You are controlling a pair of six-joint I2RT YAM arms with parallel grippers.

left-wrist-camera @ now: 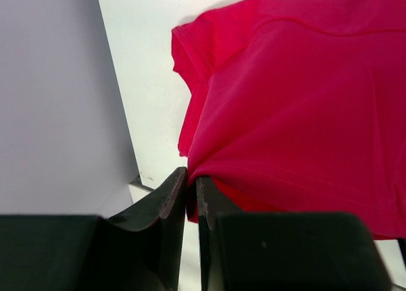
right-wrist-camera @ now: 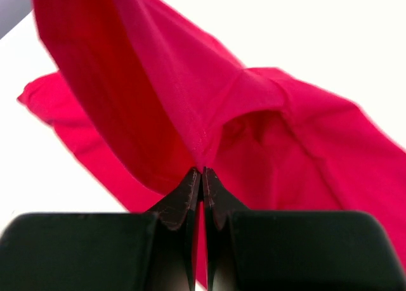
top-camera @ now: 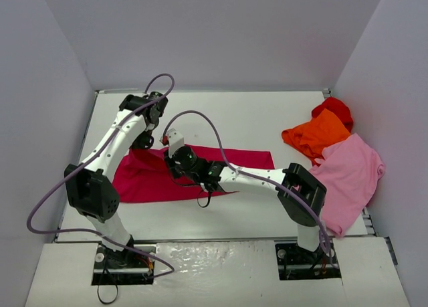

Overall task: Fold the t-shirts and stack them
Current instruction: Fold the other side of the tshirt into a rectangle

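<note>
The crimson t-shirt (top-camera: 249, 158) lies spread across the middle of the white table (top-camera: 254, 116), partly folded into a long band. At the shirt's left end, my left gripper (top-camera: 143, 142) has its jaws nearly together on a hem edge (left-wrist-camera: 191, 177), with cloth (left-wrist-camera: 298, 101) in the narrow gap. My right gripper (top-camera: 176, 154) is shut on a pinched fold of the same shirt (right-wrist-camera: 202, 172) and lifts it into a peak (right-wrist-camera: 158, 82). The orange t-shirt (top-camera: 314, 134), the bright red t-shirt (top-camera: 334, 110) and the light pink t-shirt (top-camera: 348, 176) lie bunched at the right.
Grey walls enclose the table on the left (top-camera: 40, 106), back and right. The pink shirt hangs over the table's right front corner. Purple cables (top-camera: 200, 116) loop above both arms. The left wall (left-wrist-camera: 57, 101) stands close beside my left gripper.
</note>
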